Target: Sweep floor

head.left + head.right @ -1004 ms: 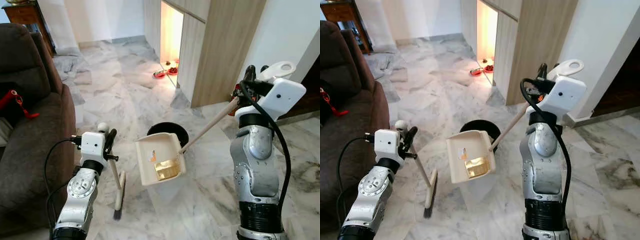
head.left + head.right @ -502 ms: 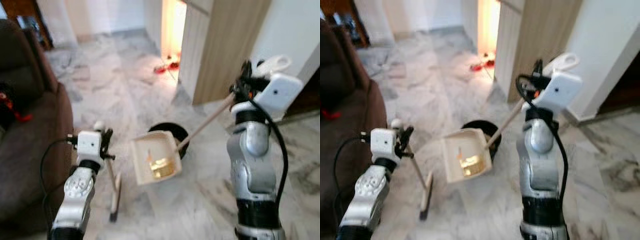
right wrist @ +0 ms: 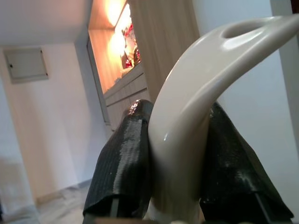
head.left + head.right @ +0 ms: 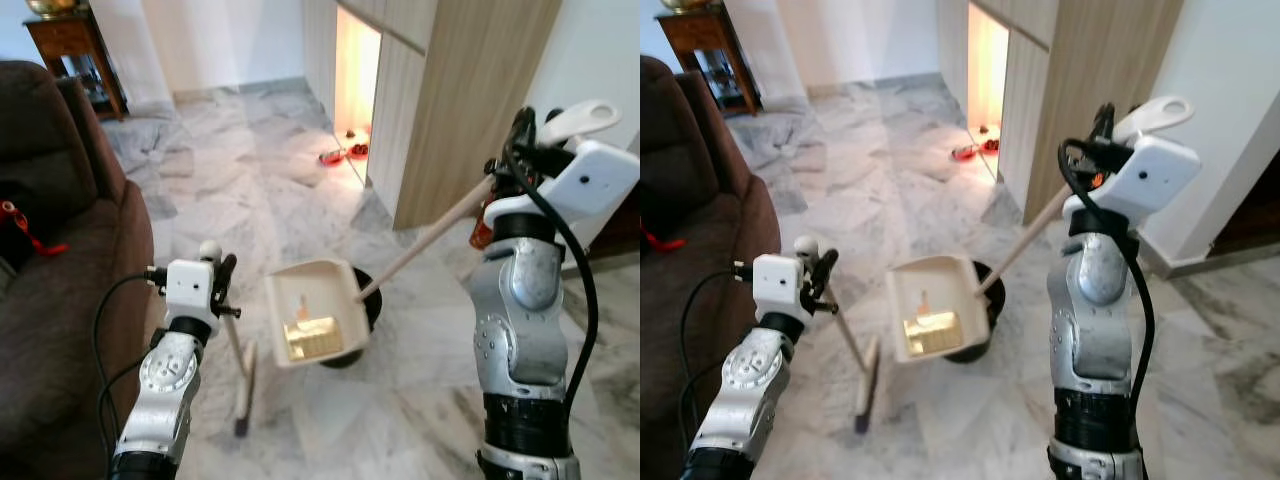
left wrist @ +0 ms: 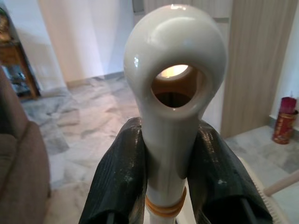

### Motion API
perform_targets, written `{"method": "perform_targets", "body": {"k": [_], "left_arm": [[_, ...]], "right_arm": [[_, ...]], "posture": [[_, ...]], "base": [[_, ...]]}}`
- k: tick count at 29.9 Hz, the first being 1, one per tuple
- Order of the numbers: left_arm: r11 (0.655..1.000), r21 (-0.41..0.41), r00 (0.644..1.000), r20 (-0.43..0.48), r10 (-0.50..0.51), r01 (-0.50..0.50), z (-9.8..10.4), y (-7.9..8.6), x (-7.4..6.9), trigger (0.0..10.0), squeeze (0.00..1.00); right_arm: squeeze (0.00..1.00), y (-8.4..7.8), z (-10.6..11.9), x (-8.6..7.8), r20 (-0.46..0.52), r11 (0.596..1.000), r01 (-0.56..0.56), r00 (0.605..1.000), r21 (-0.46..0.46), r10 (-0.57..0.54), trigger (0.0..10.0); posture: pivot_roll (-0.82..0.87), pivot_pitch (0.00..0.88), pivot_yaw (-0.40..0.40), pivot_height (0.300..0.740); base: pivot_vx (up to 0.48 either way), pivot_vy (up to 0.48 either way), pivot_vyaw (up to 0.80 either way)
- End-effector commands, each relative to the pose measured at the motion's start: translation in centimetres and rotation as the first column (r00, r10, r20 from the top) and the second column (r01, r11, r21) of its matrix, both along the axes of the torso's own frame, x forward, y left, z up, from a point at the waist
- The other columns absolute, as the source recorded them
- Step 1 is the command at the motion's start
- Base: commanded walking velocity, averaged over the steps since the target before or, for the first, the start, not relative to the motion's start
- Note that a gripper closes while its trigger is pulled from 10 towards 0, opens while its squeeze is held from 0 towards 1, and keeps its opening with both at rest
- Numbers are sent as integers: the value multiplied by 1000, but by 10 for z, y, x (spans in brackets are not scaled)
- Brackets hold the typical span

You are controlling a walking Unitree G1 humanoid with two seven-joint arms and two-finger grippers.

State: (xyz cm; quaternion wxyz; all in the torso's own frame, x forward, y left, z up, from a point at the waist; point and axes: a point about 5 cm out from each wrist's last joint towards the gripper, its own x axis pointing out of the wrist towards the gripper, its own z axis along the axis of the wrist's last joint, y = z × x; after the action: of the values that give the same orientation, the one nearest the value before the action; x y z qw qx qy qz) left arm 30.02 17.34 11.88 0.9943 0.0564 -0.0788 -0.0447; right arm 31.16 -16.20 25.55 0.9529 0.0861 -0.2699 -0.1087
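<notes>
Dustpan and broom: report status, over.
Right gripper shut on dustpan handle, pan raised over black bin, debris inside. Left gripper shut on broom, head on floor. Sofa close at left.

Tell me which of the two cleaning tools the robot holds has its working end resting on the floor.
The broom in the left gripper: its brush touches the marble floor. The dustpan, held by the right gripper, hangs tilted over the black bin.

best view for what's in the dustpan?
Left eye view: the dustpan, tilted over the black bin, faces the camera with yellowish debris in it. Right eye view shows the same. Right wrist view has its handle end between the fingers; left wrist view has the broom handle.
</notes>
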Motion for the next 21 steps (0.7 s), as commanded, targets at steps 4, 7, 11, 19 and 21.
{"method": "perform_targets", "body": {"k": [4, 7, 11, 19, 21], "left_arm": [[999, 29, 998, 62, 18, -20, 13, 6, 2, 10000, 0], [999, 28, 998, 62, 17, -19, 14, 6, 2, 10000, 0], [999, 26, 998, 61, 18, -20, 13, 6, 2, 10000, 0], [999, 27, 998, 65, 24, -26, 14, 7, 2, 10000, 0], [999, 26, 998, 65, 24, -26, 14, 7, 2, 10000, 0]], "right_arm": [[0, 7, 18, -5, 98, 999, -33, 995, 15, 32, 10000], [0, 7, 18, -5, 98, 999, -34, 995, 15, 33, 10000], [0, 7, 18, -5, 94, 999, -36, 995, 17, 34, 10000], [0, 8, 17, -4, 90, 999, -41, 995, 15, 39, 10000], [0, 8, 17, -4, 91, 999, -41, 995, 14, 39, 10000]], "posture": [[-57, 0, 6, 740], [-56, 0, 6, 740], [-55, 0, 5, 740], [-56, 0, 3, 740], [-56, 0, 3, 740]], "base": [[276, 0, 0], [274, 0, 0], [278, 0, 0], [284, 0, 0], [296, 0, 0]]}}
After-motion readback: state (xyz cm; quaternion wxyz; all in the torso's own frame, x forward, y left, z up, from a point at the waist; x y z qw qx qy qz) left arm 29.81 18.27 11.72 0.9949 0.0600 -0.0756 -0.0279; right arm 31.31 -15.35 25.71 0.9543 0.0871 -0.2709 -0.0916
